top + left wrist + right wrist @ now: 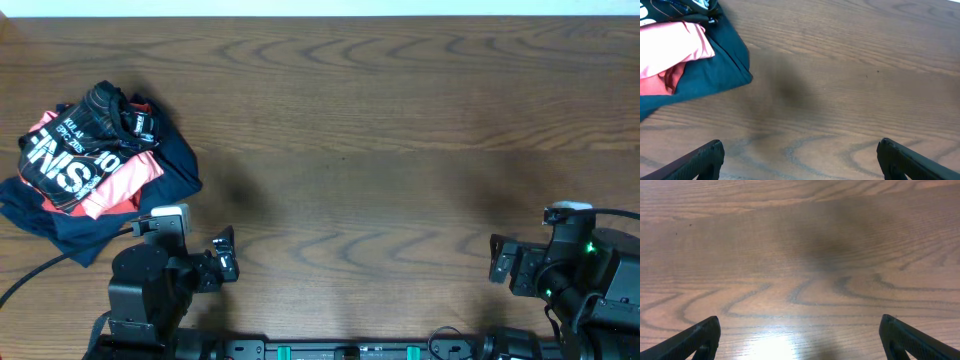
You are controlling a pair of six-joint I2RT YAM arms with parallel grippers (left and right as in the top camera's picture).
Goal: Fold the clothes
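The black jersey [75, 150] with large white lettering lies crumpled on top of a pile at the table's left. Only a sliver of it shows in the left wrist view [685, 6], at the top left corner. My left gripper [225, 255] is open and empty near the front edge, to the right of and below the pile; its fingers [800, 155] are spread over bare wood. My right gripper [500, 260] is open and empty at the front right, far from the clothes, with its fingers [799, 330] wide apart over bare wood.
A salmon-pink garment [120, 185] and a navy blue garment [175, 165] lie under the jersey in the same pile. Both show in the left wrist view, the pink one [670, 45] and the navy one [710, 70]. The wooden table [380, 130] stretches out to the right.
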